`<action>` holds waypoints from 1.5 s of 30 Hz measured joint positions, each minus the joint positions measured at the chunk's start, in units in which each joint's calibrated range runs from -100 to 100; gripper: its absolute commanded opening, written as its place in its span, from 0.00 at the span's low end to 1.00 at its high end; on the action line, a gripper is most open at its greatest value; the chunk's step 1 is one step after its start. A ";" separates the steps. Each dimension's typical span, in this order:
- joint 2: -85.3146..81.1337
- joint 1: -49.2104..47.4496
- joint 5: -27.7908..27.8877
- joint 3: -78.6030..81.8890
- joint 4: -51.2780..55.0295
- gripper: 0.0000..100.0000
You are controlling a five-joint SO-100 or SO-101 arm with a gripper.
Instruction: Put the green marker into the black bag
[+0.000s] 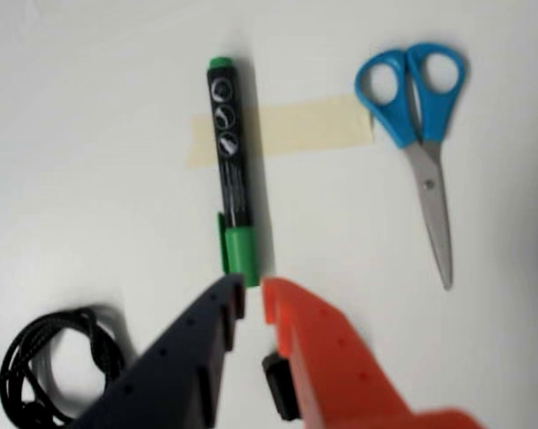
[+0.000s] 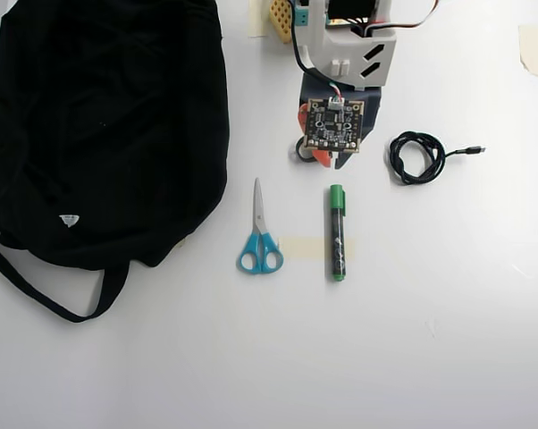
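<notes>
Nothing moved yet
End effector (image 1: 252,299), jaws narrow and empty, nears the green marker (image 1: 231,174) mid-desk; grasp and carry to black bag (image 2: 99,125) remain.

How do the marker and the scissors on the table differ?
The marker is a black stick with green ends; the scissors have blue handles and bare metal blades. The marker lies across the tape strip; the scissors lie at its end. Both lie flat, parallel, about equally long.
</notes>
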 measured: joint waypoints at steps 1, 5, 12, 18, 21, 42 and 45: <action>0.00 -0.22 0.00 0.00 0.00 0.03; 0.00 -0.88 0.00 0.00 0.00 0.03; 0.00 -1.47 0.24 0.00 0.00 0.03; 0.00 -1.62 0.24 0.00 0.00 0.02; 0.00 -1.62 0.24 0.00 0.00 0.03; 0.00 -3.09 0.24 6.05 0.00 0.03; -0.08 -2.65 0.24 6.45 0.00 0.03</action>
